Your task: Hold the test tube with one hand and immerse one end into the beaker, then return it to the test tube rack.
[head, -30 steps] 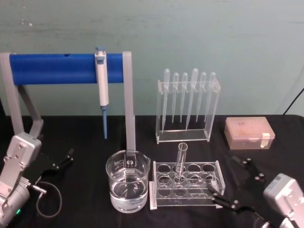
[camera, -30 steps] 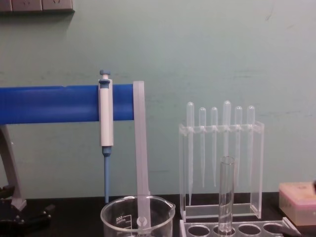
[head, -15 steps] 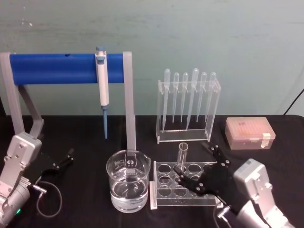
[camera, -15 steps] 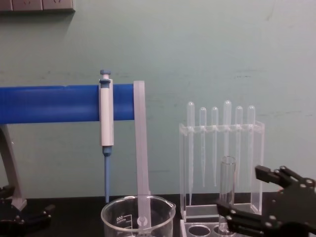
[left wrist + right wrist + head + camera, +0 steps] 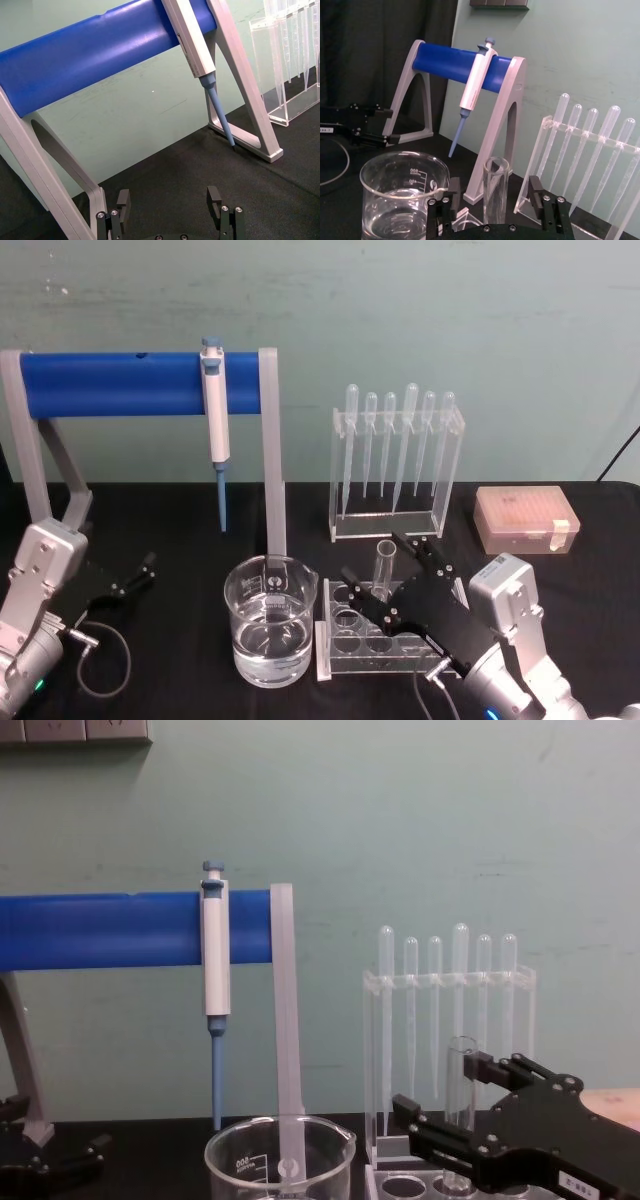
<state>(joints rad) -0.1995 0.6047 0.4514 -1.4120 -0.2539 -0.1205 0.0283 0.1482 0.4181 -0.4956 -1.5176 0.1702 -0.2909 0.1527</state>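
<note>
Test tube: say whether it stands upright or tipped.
Upright. The test tube stands straight in the rack, between the open right gripper.

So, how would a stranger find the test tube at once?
Right of the water-filled beaker stands a low clear rack. The test tube is the lone upright glass tube in it, straddled by the open right gripper; the left gripper idles far left. It is thicker than the bulb-topped pipettes behind and open on top.

The black flat-jawed right gripper, on its silver wrist, reaches from the near right toward the middle with jaws spread apart, while the black left gripper sits parked at the near left, jaws likewise parted.
</note>
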